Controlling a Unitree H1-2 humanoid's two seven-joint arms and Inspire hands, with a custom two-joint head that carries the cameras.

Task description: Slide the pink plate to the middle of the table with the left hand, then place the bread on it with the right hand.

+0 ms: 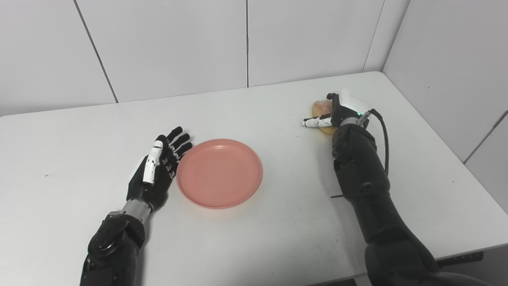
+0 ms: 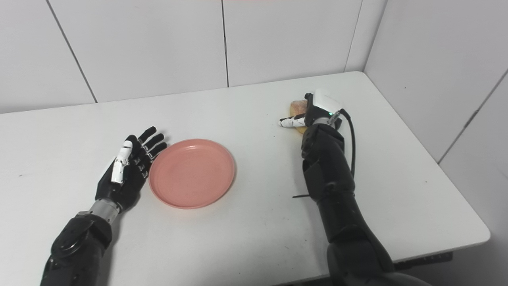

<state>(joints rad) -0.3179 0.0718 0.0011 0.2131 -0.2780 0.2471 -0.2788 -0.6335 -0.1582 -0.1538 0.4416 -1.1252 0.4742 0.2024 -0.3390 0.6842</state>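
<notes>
Two steps make up the task, and the second appears to be in hand: the pink plate (image 1: 219, 172) lies near the middle of the white table (image 1: 71, 131), with the left hand (image 1: 158, 169) released just beside its left rim, fingers spread. The right hand (image 1: 341, 111) is over the bread (image 1: 322, 106) at the far right; whether it grips cannot be told. Next move likely calls for a secure hold, a lift, and carriage left to the plate. Plain white wall panels (image 1: 166, 43) enclose the table.
</notes>
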